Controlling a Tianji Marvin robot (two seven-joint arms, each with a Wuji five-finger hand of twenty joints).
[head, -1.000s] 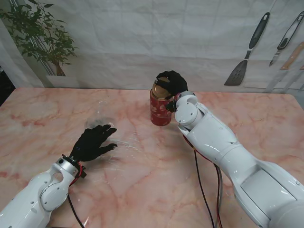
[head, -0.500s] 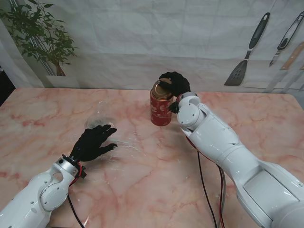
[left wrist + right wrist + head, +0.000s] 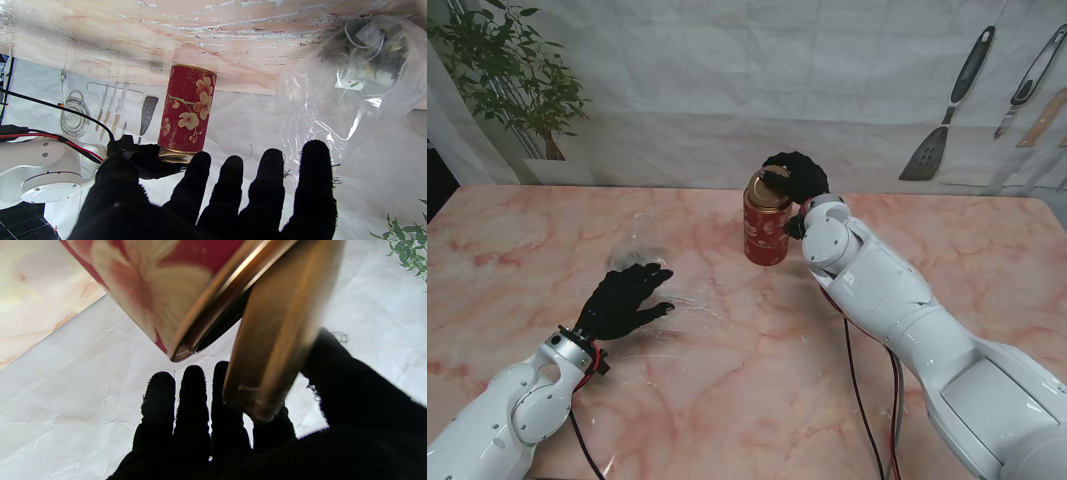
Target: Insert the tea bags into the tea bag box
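Nearest to me, the left robot hand [image 3: 625, 297] is held palm down above the marble bench [image 3: 727, 400] with its fingers [image 3: 313, 173] spread and released, near the edge of a clear plastic bag [image 3: 642, 265] that spreads just beyond its fingertips. That hand looks to be waiting near the bag so its contents can be drawn out later. In the left wrist view the tea bags [image 3: 365, 56] show as a dark bundle with pale tags still inside the plastic, though the film is too crumpled to count them. Farther from me and well apart to the right, the red flowered tea bag box [image 3: 765, 228] stands upright on the bench. The right robot hand [image 3: 795, 178] is curled over its top, grasping the gold lid [image 3: 277, 330]; the right wrist view shows the lid tipped up and clear of the rim [image 3: 213, 310] on one side, so the box is being opened before anything goes in. Against the frame a second ago, the right robot hand has shifted slightly to the right with the lid, while the left robot hand, the bag and the box have stayed put.
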